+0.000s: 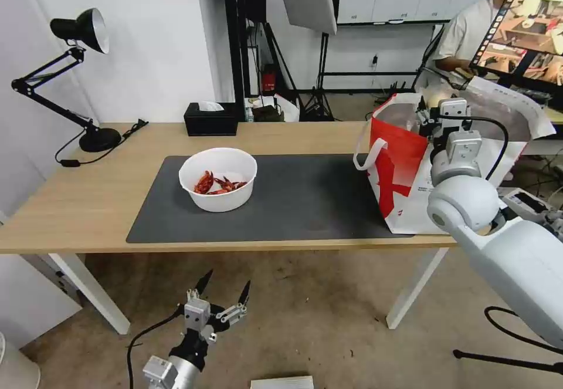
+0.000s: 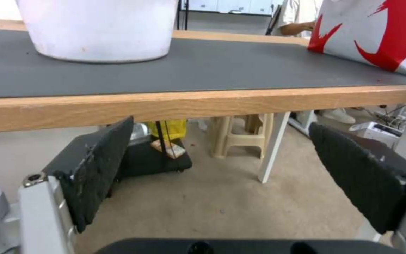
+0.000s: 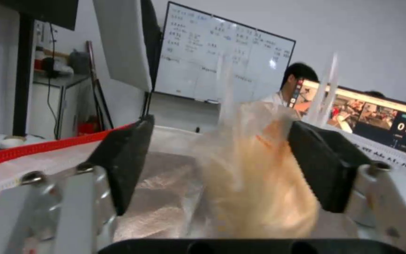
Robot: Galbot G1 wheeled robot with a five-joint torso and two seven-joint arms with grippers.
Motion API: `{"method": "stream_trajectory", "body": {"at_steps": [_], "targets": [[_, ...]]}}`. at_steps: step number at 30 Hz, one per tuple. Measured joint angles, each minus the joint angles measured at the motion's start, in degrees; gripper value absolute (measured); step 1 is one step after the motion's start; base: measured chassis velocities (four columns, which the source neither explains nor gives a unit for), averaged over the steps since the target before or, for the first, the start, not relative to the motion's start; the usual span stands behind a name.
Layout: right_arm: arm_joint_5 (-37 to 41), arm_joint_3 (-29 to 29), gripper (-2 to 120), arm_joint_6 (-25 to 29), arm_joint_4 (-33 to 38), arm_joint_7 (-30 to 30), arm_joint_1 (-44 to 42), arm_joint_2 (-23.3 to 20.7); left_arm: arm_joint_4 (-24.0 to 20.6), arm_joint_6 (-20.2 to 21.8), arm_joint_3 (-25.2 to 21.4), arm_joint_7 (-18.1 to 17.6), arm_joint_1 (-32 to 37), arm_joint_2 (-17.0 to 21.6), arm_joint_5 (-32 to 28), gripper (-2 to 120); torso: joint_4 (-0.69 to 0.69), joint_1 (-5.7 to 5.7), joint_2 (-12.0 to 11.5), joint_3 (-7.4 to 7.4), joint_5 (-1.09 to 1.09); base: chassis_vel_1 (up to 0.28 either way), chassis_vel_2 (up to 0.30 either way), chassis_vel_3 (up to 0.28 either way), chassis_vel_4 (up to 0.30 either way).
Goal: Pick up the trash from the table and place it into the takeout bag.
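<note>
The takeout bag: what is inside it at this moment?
Inside the bag I see silver foil lining, the right gripper with its jaws apart, and a blurred beige item in clear wrap between them. The bag's bottom is hidden.

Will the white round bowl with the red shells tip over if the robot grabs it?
Probably not: the white round bowl looks wide and stands flat on the dark grey mat. It seems light, only a few red crayfish shells inside, though tilting could spill them.
</note>
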Motion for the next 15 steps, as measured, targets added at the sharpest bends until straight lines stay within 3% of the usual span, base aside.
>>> {"method": "stream_trajectory", "body": {"at_steps": [5, 15], "targets": [[2.46, -0.70, 98, -0.97, 0.35, 0.03, 0.87, -0.31, 0.01, 0.07, -0.01, 0.00, -0.07, 0.06, -0.03, 100, 0.00, 0.00, 0.00, 0.00, 0.00, 0.000, 0.000, 0.000, 0.000], [4.91, -1.52, 100, -2.27, 0.87, 0.07, 2.29, -0.92, 0.09, 0.10, 0.15, 0.00, -0.13, 0.01, -0.04, 100, 0.00, 0.00, 0.00, 0.00, 0.00, 0.000, 0.000, 0.000, 0.000]]}}
